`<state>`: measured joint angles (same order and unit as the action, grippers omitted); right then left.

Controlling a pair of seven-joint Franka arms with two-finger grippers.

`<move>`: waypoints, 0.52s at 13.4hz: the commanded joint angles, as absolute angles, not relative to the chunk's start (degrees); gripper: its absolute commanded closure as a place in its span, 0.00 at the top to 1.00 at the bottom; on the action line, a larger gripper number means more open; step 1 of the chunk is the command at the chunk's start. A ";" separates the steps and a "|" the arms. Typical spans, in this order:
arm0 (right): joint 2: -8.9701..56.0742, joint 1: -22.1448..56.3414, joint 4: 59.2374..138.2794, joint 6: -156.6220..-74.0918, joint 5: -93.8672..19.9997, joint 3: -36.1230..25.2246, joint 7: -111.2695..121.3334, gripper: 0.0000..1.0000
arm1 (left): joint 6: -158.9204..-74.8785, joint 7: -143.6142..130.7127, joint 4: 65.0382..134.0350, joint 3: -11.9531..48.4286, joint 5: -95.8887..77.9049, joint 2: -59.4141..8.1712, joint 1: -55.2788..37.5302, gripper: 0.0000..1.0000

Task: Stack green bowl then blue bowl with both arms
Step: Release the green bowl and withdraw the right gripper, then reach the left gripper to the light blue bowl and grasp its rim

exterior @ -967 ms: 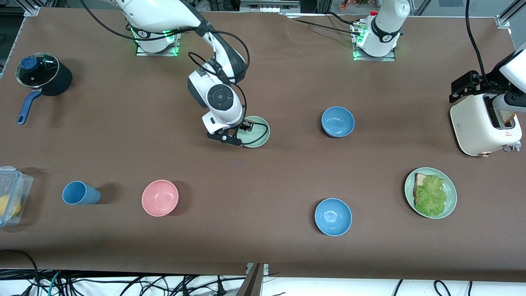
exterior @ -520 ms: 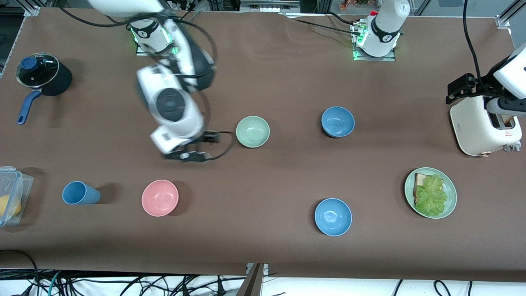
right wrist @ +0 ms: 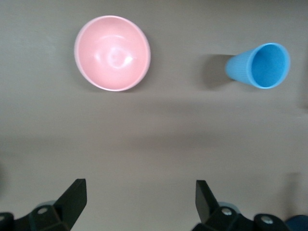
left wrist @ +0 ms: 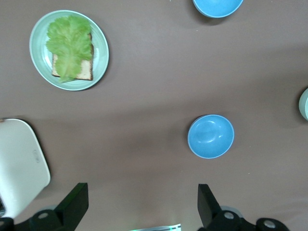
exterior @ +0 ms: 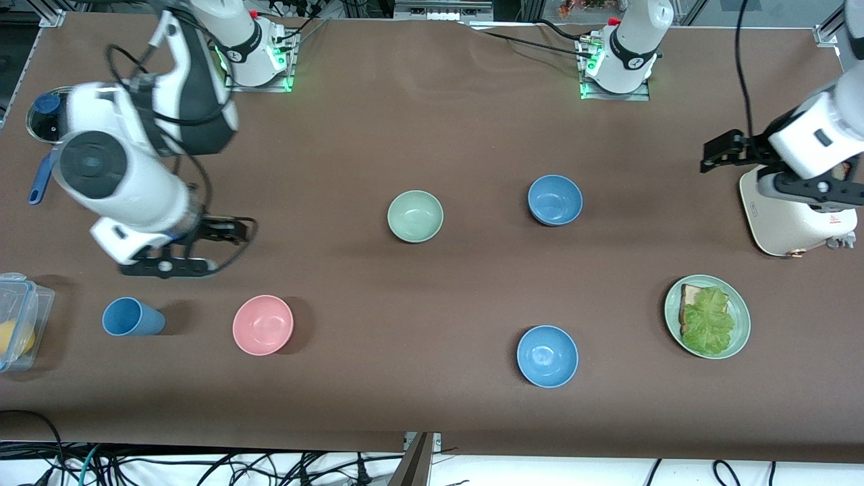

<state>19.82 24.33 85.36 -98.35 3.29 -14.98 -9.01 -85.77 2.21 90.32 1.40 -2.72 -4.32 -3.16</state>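
The pale green bowl [exterior: 415,216] stands alone mid-table; its rim also shows at the edge of the left wrist view [left wrist: 304,103]. One blue bowl [exterior: 555,200] [left wrist: 211,136] sits beside it toward the left arm's end. A second blue bowl [exterior: 547,356] [left wrist: 217,5] lies nearer the front camera. My right gripper [exterior: 169,266] [right wrist: 139,183] is open and empty, up over bare table near the pink bowl and blue cup. My left gripper [exterior: 813,185] [left wrist: 142,187] is open and empty, up over the toaster.
A pink bowl [exterior: 262,325] [right wrist: 112,53] and a blue cup [exterior: 131,317] [right wrist: 260,65] stand near the front. A green plate with bread and lettuce [exterior: 707,316] [left wrist: 69,50], a white toaster [exterior: 793,219], a black pot [exterior: 40,111] and a clear box [exterior: 17,317] sit at the table's ends.
My right gripper has left the green bowl's rim and swung away toward the right arm's end. The bowl stays put. My left arm has shifted a little over the toaster.
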 commanded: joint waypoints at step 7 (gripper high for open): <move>10.38 8.28 89.02 -93.69 -1.32 -13.02 2.28 1.00 | -112.46 -0.53 114.84 6.77 -4.22 -3.34 -3.08 1.00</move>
<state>13.66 11.53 85.85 -93.81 -0.35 -15.56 0.06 -105.81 -0.38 107.95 6.19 -2.73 -4.59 -3.41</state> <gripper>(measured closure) 0.000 0.000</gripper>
